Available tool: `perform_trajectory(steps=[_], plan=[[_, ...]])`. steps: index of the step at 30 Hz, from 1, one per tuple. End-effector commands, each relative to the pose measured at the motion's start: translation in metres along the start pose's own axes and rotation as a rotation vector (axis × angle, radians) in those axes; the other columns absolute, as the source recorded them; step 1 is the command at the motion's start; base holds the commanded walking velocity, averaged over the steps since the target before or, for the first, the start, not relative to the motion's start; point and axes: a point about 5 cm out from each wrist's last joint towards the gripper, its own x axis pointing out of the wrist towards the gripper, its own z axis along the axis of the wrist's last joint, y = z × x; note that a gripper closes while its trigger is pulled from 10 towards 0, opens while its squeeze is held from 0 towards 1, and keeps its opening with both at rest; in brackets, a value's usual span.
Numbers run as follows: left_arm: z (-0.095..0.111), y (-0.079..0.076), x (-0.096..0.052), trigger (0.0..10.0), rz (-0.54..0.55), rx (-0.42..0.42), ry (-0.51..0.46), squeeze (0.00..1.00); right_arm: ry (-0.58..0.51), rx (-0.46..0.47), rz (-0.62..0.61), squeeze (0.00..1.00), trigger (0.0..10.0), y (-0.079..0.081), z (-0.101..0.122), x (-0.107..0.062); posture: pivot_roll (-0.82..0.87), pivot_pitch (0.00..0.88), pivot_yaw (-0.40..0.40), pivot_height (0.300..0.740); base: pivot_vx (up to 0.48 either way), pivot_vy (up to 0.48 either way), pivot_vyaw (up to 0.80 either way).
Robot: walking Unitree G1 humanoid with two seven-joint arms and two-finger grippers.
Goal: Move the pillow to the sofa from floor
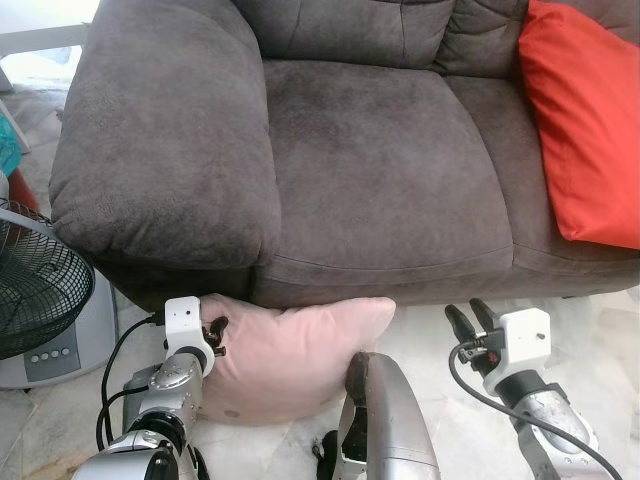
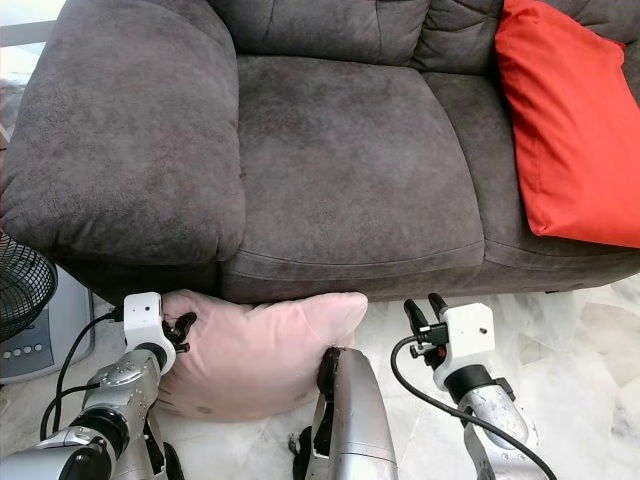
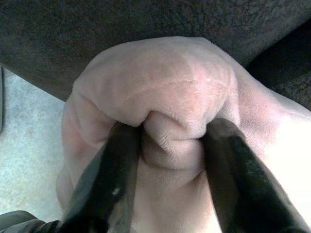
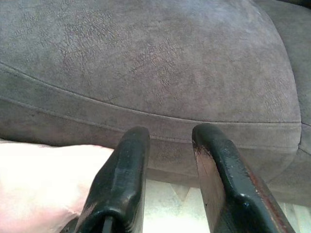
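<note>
A pale pink pillow [image 1: 290,355] lies on the marble floor against the front of the grey sofa [image 1: 380,170]. My left gripper [image 1: 215,335] is shut on the pillow's left corner; in the left wrist view a fold of pink fabric [image 3: 170,141] is pinched between the two black fingers [image 3: 109,179]. My right gripper [image 1: 470,320] hovers to the right of the pillow, in front of the sofa's base, open with nothing between its fingers [image 4: 124,179]. The pillow's right corner [image 4: 43,179] lies beside it.
A red-orange cushion [image 1: 585,125] leans on the sofa's right side. A black fan with a grey base [image 1: 40,300] stands on the floor at the left, near my left arm. The sofa's thick left armrest [image 1: 160,130] overhangs the pillow.
</note>
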Motion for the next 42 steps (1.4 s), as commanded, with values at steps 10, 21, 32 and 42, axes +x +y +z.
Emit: perform_trajectory(steps=[10,21,32,42], plan=[[-0.012,0.001,-0.004,0.0,-0.006,0.006,0.033,0.0,0.02,0.022,-0.025,0.0,10.0,-0.001,-0.013,0.002,-0.08,0.223,-0.222,0.494,0.0,0.0,0.0],[-0.009,0.002,-0.003,0.0,-0.005,0.014,0.024,0.0,0.004,0.034,-0.022,0.0,10.0,0.004,-0.014,0.001,-0.06,0.217,-0.207,0.494,0.0,0.0,0.0],[-0.01,0.002,-0.003,0.0,-0.004,0.022,0.024,0.0,0.0,0.036,-0.024,0.0,10.0,0.005,-0.013,0.002,-0.06,0.22,-0.202,0.494,0.0,0.0,0.0],[-0.007,0.001,-0.004,10.0,0.01,0.019,-0.018,0.0,0.012,0.042,-0.022,0.0,10.0,0.008,-0.019,0.005,-0.05,0.221,-0.197,0.494,0.0,0.0,0.0]])
